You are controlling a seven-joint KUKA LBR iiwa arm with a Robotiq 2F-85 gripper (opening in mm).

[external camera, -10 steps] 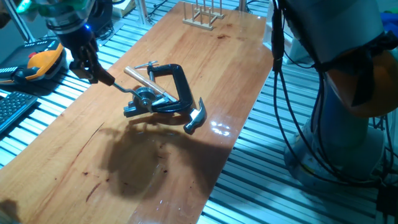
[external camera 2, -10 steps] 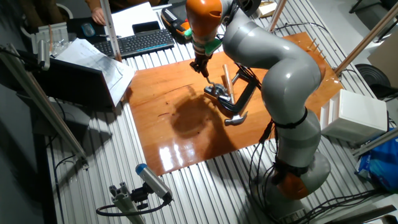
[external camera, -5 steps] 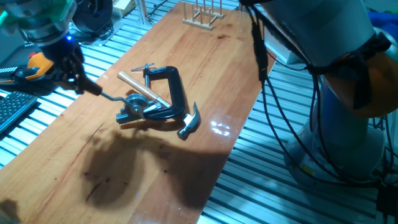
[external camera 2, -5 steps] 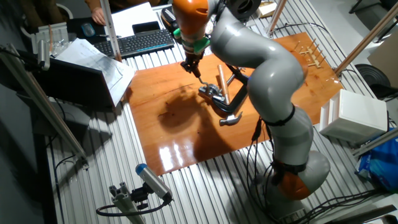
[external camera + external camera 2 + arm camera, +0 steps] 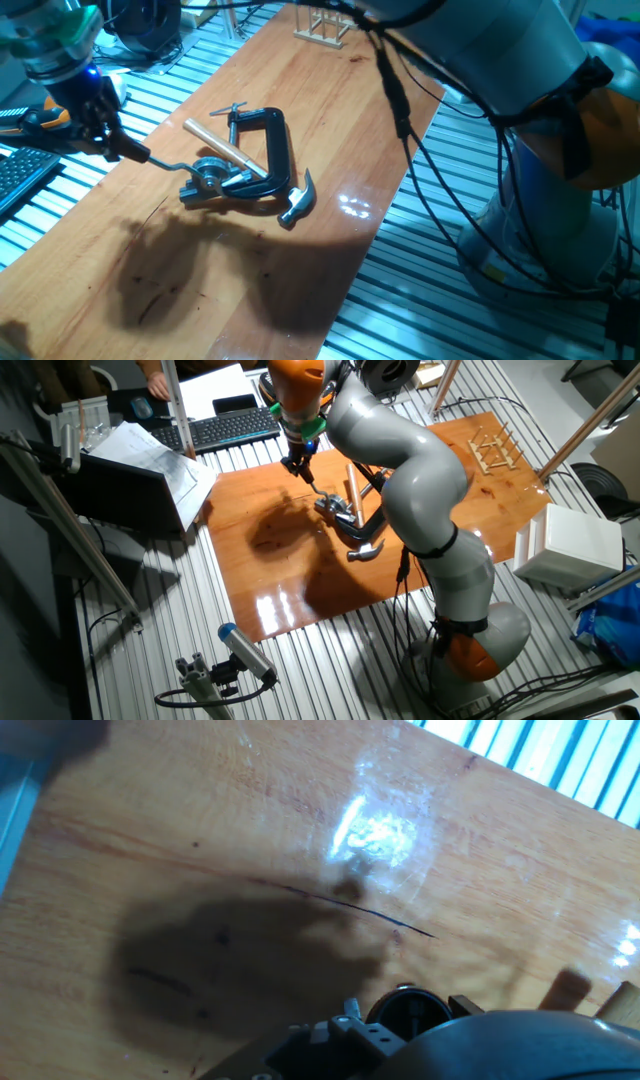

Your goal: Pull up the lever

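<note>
End effector point(image 5: 112, 145) clamped on the lever point(image 5: 165, 162) knob, nine o'clock of the hub point(image 5: 208, 172); lift in an arc, lest the C-clamp point(image 5: 268, 150) drag.

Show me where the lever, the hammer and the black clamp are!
lever point(image 5: 168, 164), one fixed view, on the thin silver arm beside the gripper.
hammer point(image 5: 297, 201), one fixed view, on its dark metal head.
black clamp point(image 5: 278, 150), one fixed view, on the long back of its C frame.
</note>
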